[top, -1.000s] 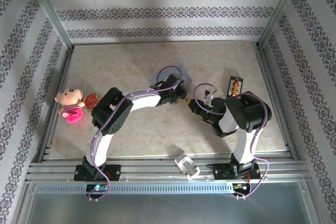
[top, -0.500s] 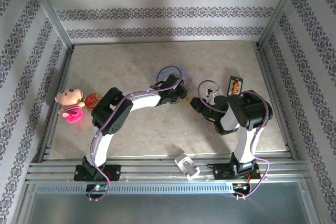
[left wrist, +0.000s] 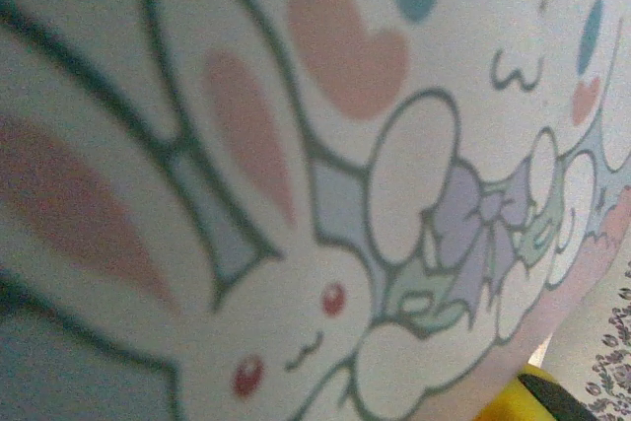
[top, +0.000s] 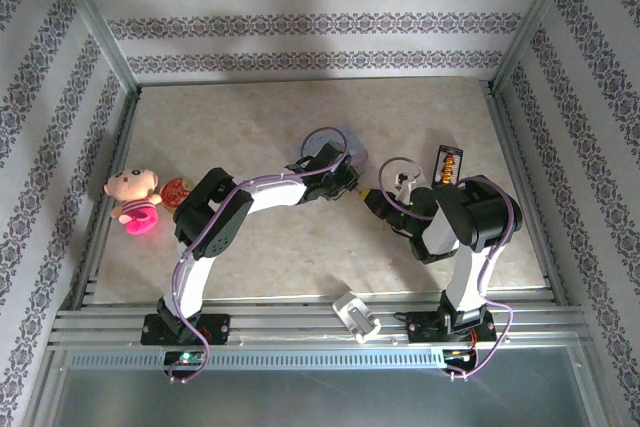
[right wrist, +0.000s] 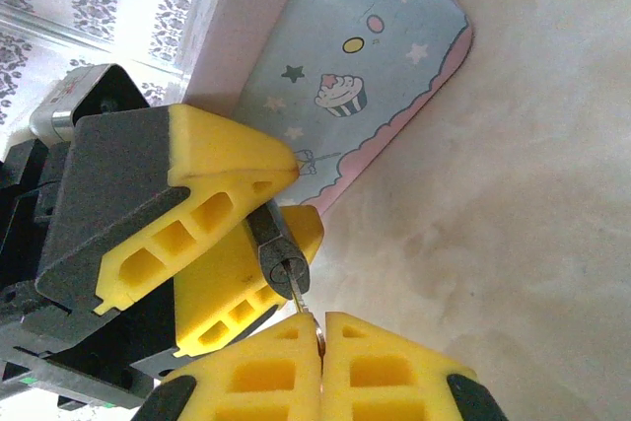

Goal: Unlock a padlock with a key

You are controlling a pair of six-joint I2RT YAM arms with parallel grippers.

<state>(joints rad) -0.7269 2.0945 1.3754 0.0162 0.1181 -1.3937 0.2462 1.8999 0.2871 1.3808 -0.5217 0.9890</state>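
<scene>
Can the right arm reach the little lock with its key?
Probably yes. The right gripper pinches the key, and its tip looks to be touching the padlock, which the left gripper holds out facing it. Nothing sits between them.

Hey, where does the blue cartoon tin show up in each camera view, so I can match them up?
Top external: the tin sits mid-table, partly under the left arm.
Left wrist: the tin is very close to the lens, its bunny print blurred.
Right wrist: the tin is at upper centre, behind the left gripper.
Shared landmark: that gripper's yellow fingers, right beside the tin.
</scene>
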